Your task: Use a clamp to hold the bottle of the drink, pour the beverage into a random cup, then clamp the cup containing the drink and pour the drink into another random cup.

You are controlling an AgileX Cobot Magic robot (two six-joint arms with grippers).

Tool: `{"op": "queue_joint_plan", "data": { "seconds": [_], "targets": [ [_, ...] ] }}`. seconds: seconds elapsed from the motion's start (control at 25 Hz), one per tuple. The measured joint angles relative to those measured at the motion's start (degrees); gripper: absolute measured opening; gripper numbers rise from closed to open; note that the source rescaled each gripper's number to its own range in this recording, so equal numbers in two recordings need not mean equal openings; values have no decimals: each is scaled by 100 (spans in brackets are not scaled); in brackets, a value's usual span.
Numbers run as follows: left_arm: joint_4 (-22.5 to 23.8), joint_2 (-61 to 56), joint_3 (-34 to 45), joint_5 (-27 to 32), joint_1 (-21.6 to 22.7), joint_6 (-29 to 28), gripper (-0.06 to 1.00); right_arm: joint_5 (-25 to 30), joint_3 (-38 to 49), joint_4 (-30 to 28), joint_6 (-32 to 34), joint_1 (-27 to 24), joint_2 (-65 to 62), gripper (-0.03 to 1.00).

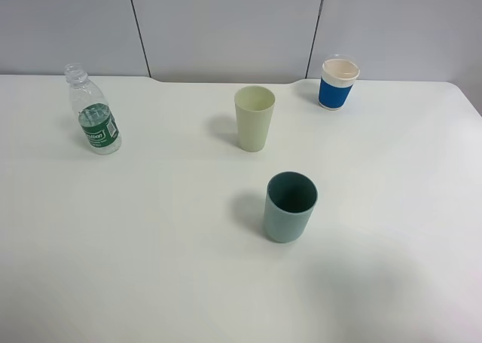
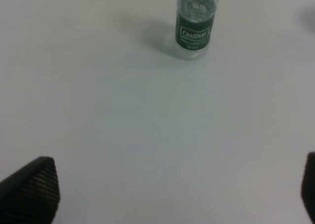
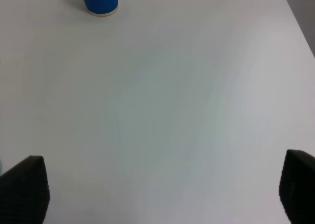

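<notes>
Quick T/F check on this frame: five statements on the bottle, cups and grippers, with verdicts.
1. The bottle stands upright on the table. True.
2. The pale tumbler lies on its side. False: it stands upright.
3. In the high view the teal cup is nearer the camera than the pale tumbler. True.
4. The left gripper is shut on the bottle. False: its jaws are open and the bottle stands apart from it.
5. The blue-banded cup stands between the bottle and the pale tumbler. False: it stands right of the pale tumbler, at the back.
</notes>
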Motion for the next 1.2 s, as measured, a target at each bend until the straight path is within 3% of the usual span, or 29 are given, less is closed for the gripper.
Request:
{"op": "queue_joint_plan", "data": {
  "seconds": [0.32, 0.64, 0.92, 1.2],
  "targets": [
    [0, 0, 0, 0, 0, 0, 100, 0, 0, -227, 250, 0, 51, 81],
    [0, 0, 0, 0, 0, 0, 100, -121, -121, -327, 268, 0, 1397, 81],
    [0, 0, 0, 0, 0, 0, 100, -1157, -667, -462, 215, 0, 2574, 81],
    [0, 0, 0, 0, 0, 0, 100, -2583, -708, -739, 146, -2, 3649, 81]
  ]
}}
